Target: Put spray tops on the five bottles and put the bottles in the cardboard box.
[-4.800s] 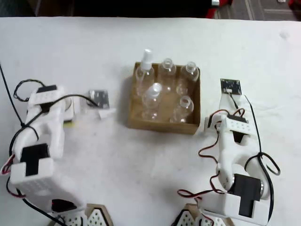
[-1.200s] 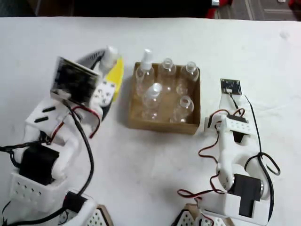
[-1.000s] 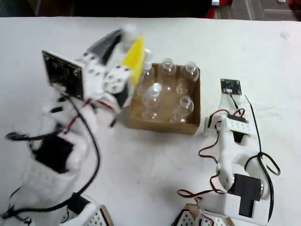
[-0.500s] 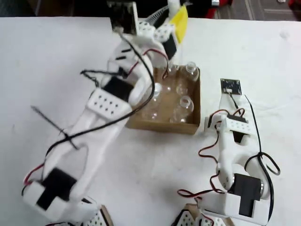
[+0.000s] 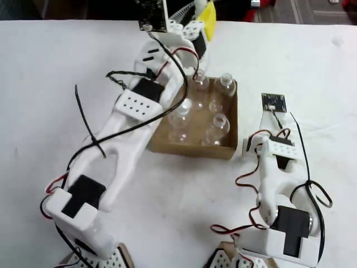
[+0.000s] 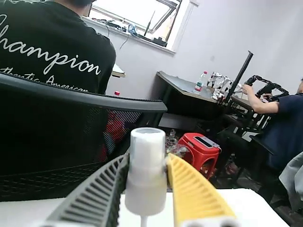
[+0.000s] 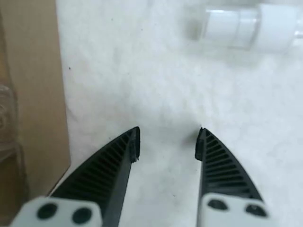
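Observation:
The cardboard box (image 5: 189,147) stands mid-table with several clear bottles in it; open-necked ones show at the back (image 5: 198,81), back right (image 5: 225,84) and front right (image 5: 217,123). My left arm stretches over the box's back left corner and hides the bottle there. Beyond the box's far edge, raised, my left gripper (image 5: 202,9) (image 6: 147,163) is shut on a white spray top (image 6: 146,184), its thin tube hanging down. Just right of the box, my right gripper (image 7: 166,139) is open low over the table, beside the box wall (image 7: 28,71). Another white spray top (image 7: 246,28) lies ahead of it.
The right arm's body (image 5: 276,167) with its loose red and black wires fills the table's front right. The left arm's long white links (image 5: 128,128) cross the table diagonally from the front left. Past the far table edge are a black chair and a red stool.
My left arm has lifted the spray top from the table's left side and swung it up and right, beyond the box's far edge. The right arm has not moved.

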Tool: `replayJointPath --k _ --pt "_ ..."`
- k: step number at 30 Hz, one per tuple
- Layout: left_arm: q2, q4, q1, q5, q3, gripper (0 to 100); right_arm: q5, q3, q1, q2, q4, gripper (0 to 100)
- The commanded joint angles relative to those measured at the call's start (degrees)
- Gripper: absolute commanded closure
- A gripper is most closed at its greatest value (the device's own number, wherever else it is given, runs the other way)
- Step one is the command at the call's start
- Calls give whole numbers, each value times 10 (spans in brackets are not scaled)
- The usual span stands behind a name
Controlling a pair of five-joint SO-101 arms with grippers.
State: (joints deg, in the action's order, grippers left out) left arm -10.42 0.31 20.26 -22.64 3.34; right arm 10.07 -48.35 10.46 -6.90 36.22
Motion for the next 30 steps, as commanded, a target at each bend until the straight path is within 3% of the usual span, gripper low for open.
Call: replayJointPath --k 1,14,30 --pt "10 -15 -6 5 32 976 5 25 -5 -2 -8 824" --pt "41 -10 -6 7 -19 976 5 25 -6 -2 -9 823" --pt "45 -10 -20 6 19 976 5 25 -6 -2 -9 823"
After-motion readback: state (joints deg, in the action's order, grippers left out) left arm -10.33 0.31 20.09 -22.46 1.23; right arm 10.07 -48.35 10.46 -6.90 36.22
